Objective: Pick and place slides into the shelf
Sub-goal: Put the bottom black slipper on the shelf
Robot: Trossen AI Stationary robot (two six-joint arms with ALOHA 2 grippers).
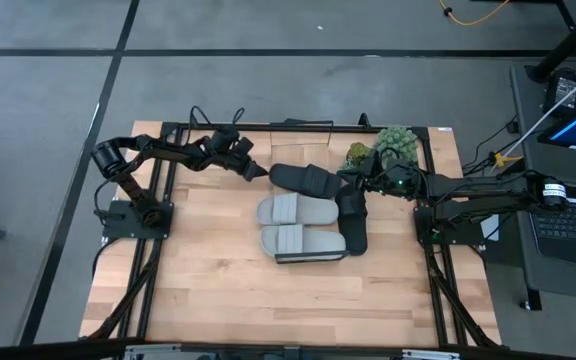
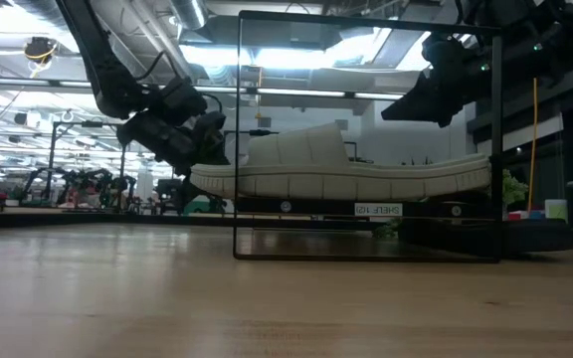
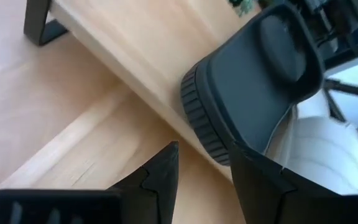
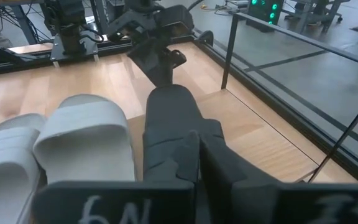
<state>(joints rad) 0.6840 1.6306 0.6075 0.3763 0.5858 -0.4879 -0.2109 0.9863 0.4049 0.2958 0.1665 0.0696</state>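
A wooden table (image 1: 268, 300) is seen from above, with a dark robot arm at each side. Near the far edge stands the shelf (image 1: 303, 128), a low light wood plank on a thin black wire frame, with a green potted plant (image 1: 393, 145) just to its right.

Two light grey slides (image 1: 303, 225) lie side by side at the table's centre, toes pointing left. One black slide (image 1: 303, 180) lies just beyond them, beside them on the shelf, with its far-left end just beyond the fingertips of the left gripper (image 1: 253, 170). In the left wrist view the fingers (image 3: 160, 180) are seen partly open with the slide's ribbed sole edge just beyond them; it is not gripped. The gripper seems to be at its end so that the slide can be nudged on the shelf.

A second black slide (image 1: 355, 225) lies right of the grey pair, running from far to near. The right gripper (image 1: 353, 185) is at its far end, its fingers (image 4: 185, 158) closed almost fully; it is above the slide, not gripping it.

The grey pair and the first black slide are on the shelf's plank, so only the second black slide appears left to place.
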